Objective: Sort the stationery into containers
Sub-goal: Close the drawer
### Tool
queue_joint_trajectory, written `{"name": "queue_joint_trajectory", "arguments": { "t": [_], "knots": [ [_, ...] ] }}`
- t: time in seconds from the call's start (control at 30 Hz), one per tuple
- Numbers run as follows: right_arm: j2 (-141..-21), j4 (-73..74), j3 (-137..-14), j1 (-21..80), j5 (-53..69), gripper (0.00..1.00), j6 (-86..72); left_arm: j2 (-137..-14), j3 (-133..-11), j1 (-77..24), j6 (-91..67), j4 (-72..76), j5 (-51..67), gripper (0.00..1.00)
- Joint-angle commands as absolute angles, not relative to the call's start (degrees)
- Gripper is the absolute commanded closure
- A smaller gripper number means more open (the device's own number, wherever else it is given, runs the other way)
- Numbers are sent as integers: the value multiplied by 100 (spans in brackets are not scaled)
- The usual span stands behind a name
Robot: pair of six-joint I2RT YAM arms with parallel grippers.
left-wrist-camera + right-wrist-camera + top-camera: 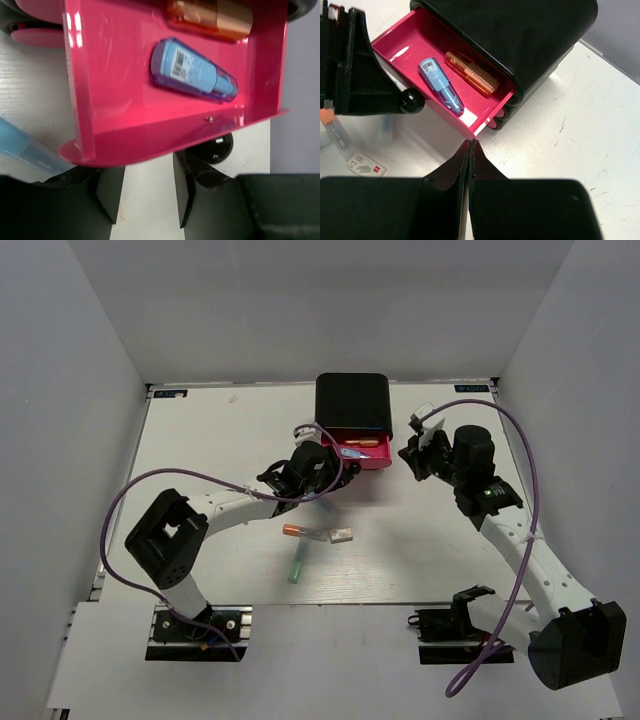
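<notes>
The black cabinet (352, 400) stands at the table's back, with its top pink drawer (362, 458) pulled out. In that drawer lie a light blue stick (192, 75) and an orange stick (210, 15), also in the right wrist view (440, 90) (472, 72). My left gripper (325, 478) (145, 195) is open and empty just in front of the drawer, with the black knob (215, 147) beside its right finger. My right gripper (412, 455) (471, 145) is shut and empty by the drawer's right corner. On the table lie an orange stick (293, 531), a teal stick (296, 565) and the white eraser (342, 535).
Another light blue stick (25, 147) lies on the table left of the drawer, close to my left gripper. The two lower pink drawers (495, 122) are closed. White walls surround the table (200, 440) on three sides. Purple cables loop over both arms.
</notes>
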State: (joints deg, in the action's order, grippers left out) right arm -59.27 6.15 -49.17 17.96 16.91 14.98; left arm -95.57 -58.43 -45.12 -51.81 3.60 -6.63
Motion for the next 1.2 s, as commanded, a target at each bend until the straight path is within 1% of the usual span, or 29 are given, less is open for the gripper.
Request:
{"name": "queue_joint_trajectory", "arguments": {
  "t": [0.0, 0.43, 0.57, 0.7, 0.83, 1.17],
  "knots": [
    [-5801, 510, -4869, 1697, 1854, 100, 1424, -9579, -6248, -4491, -5309, 413, -888, 48],
    [-5722, 589, -4764, 1433, 2013, 100, 1415, -10063, -7119, -4438, -5625, -343, -1494, 48],
    [-5713, 641, -4746, 1354, 2065, 100, 1406, -10187, -7452, -4438, -5757, -562, -1652, 45],
    [-5660, 694, -4720, 1327, 2074, 95, 1389, -10370, -7716, -4438, -5889, -782, -1758, 44],
    [-5599, 729, -4632, 1292, 2092, 92, 1362, -10494, -8058, -4386, -6011, -966, -1881, 41],
    [-5502, 782, -4483, 1239, 2153, 92, 1345, -10556, -8165, -4281, -6398, -1099, -2047, 37]
  ]
}}
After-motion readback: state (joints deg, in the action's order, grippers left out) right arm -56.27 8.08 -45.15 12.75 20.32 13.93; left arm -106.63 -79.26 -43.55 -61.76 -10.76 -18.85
